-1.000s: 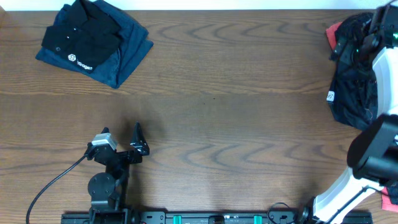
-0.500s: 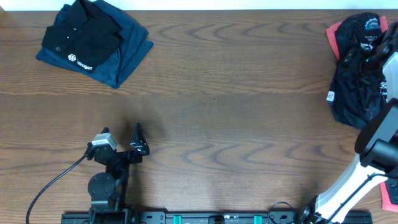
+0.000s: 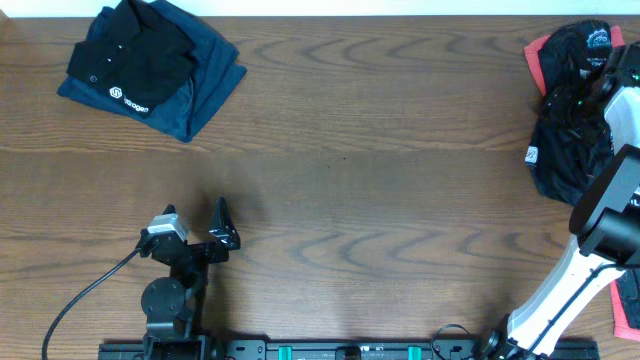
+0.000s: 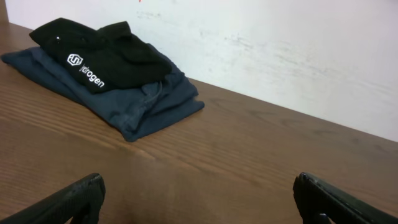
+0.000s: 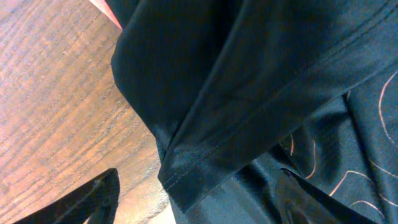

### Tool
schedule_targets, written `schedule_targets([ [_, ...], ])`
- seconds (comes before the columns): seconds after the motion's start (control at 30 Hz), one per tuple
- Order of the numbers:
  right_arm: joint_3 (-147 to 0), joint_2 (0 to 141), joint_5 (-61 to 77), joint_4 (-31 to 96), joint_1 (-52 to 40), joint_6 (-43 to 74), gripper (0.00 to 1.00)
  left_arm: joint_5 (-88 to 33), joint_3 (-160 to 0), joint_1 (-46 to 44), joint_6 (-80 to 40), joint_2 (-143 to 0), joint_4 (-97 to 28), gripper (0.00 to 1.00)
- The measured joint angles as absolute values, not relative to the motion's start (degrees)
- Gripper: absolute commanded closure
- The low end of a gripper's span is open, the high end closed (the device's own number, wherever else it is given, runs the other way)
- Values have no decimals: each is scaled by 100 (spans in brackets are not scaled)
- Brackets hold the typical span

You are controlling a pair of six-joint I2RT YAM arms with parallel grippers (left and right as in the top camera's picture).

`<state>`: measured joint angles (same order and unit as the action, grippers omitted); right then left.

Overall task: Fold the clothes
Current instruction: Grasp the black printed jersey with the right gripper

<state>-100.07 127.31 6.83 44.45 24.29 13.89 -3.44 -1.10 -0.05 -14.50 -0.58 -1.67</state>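
The clothes, a black jersey (image 3: 565, 140) with thin orange lines, lie crumpled at the table's far right edge. In the right wrist view the jersey (image 5: 249, 74) fills most of the picture, and its stitched hem runs down between my fingers. My right gripper (image 5: 198, 177) is open, one finger over the bare wood and the other over the fabric. It has nothing clamped. Low on the left of the table, far from the jersey, my left gripper (image 3: 222, 232) rests wide open. In its own view the left gripper (image 4: 198, 182) holds nothing.
A coral-red garment (image 3: 537, 52) lies under the jersey's top left, and the same red garment (image 5: 106, 7) shows in the right wrist view. A black polo (image 3: 135, 55) lies folded on a dark blue garment (image 3: 205, 85) at the back left. More red cloth (image 3: 625, 300) pokes in at the lower right.
My right arm has shifted over the jersey pile, uncovering its top, and its jaws have come a little closer together. The left arm has not moved.
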Motion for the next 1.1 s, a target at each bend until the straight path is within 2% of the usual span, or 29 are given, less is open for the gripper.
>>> schedule_targets([
  [0.07, -10007, 12748, 685, 4427, 2429, 1415, 30, -342, -110, -5, -1450, -58, -169, 2],
  [0.4, -10007, 12975, 676, 4394, 2427, 1446, 30, -344, -110, -5, -1450, -58, -167, 2],
  [0.73, -10007, 13002, 666, 4287, 2418, 1450, 36, -344, -110, -5, -1450, -58, -169, 2],
  [0.97, -10007, 13002, 666, 4237, 2418, 1492, 52, -344, -110, -5, -1450, -58, -169, 2],
  [1.1, -10007, 13002, 666, 4182, 2418, 1531, 66, -344, -110, -5, -1450, -58, -167, 2],
])
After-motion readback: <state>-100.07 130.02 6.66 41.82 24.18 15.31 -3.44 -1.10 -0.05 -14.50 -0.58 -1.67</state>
